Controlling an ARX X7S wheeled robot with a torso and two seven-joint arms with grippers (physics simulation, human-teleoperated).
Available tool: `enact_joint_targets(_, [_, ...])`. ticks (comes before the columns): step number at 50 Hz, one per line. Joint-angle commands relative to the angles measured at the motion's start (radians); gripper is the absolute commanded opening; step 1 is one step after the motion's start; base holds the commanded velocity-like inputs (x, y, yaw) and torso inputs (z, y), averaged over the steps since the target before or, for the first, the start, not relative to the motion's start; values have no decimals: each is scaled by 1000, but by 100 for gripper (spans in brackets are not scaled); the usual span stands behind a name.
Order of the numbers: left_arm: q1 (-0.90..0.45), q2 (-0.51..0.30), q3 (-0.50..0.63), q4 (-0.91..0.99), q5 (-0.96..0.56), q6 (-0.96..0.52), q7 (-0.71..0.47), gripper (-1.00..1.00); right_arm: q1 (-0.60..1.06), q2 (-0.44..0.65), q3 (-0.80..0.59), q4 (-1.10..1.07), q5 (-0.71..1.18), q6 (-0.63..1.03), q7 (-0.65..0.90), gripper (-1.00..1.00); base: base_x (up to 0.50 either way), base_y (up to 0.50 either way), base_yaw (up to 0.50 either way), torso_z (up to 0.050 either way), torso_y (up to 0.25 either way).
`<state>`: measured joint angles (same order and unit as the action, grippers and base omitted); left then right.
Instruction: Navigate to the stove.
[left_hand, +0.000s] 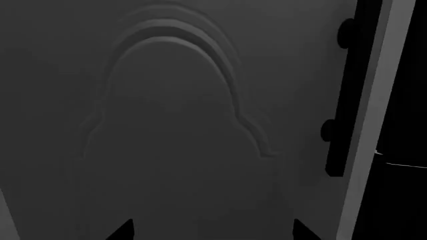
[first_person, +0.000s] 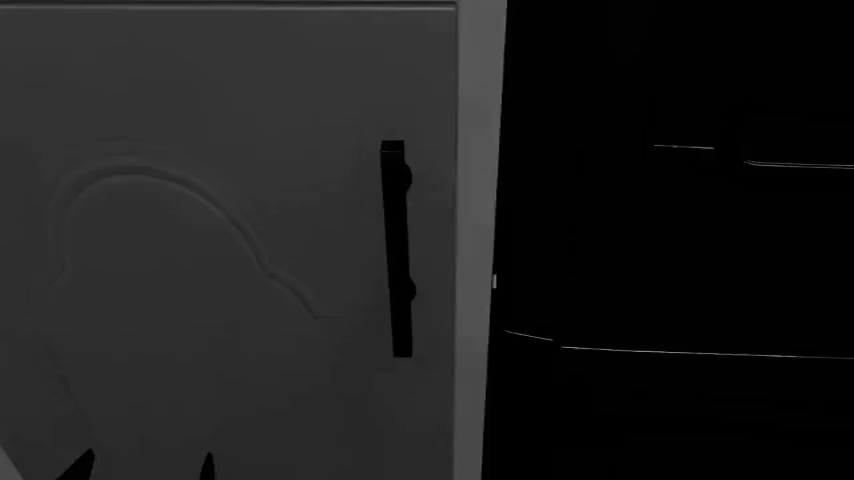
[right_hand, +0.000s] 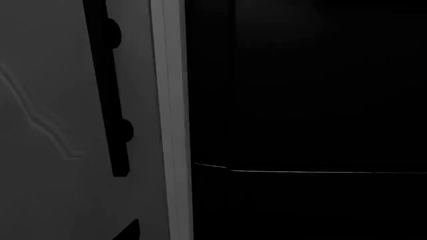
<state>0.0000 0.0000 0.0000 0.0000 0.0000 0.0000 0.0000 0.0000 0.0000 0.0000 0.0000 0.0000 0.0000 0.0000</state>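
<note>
The stove (first_person: 667, 250) fills the right half of the head view as a black front with thin silver lines. It also shows in the right wrist view (right_hand: 300, 125) and at the edge of the left wrist view (left_hand: 407, 200). Its top and knobs are out of view. My left gripper (left_hand: 213, 232) is open and empty in front of a grey cabinet door; its tips also show in the head view (first_person: 143, 468). My right gripper (right_hand: 217, 232) shows one fingertip (right_hand: 130, 231) set far to the side; the other is lost against the black stove.
A grey cabinet door (first_person: 240, 120) with a raised arch pattern and a black bar handle (first_person: 395, 250) stands very close, directly left of the stove. Its pale edge (right_hand: 170, 125) meets the stove's side. The handle shows in both wrist views (left_hand: 340, 100) (right_hand: 107, 90).
</note>
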Motion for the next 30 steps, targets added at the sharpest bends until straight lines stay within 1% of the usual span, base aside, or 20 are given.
enact_joint_targets(1, [0,-18,21,-2,-18,2,-21,100,0,17,-22,-2,17,1,22,100,0,0,0,0,0])
enact_joint_targets(7, [-6,-34,50,8,-17,-21,-63,100,8,43,-52,6,10,-1,47,100,0,0,0,0,0])
enact_joint_targets(12, [-4,-44,66,20,-29,-31,-77,100,11,56,-65,3,8,-5,61,100,0,0,0,0,0])
enact_joint_targets(14, [-16,-48,70,-4,-33,-19,-80,100,17,60,-72,8,4,-3,67,100,0,-98,0,0,0])
enact_joint_targets(20, [-28,-57,86,-6,-36,-34,-96,100,38,68,-85,35,5,-3,78,100,-115,-500,0,0,0])
enact_joint_targets(23, [-37,-61,86,-31,-45,-20,-101,100,40,71,-87,34,12,3,83,100,-14,-474,0,0,0])
enact_joint_targets(30, [-39,-71,101,-19,-55,-31,-108,100,46,77,-92,33,22,19,99,100,-19,-500,0,0,0])
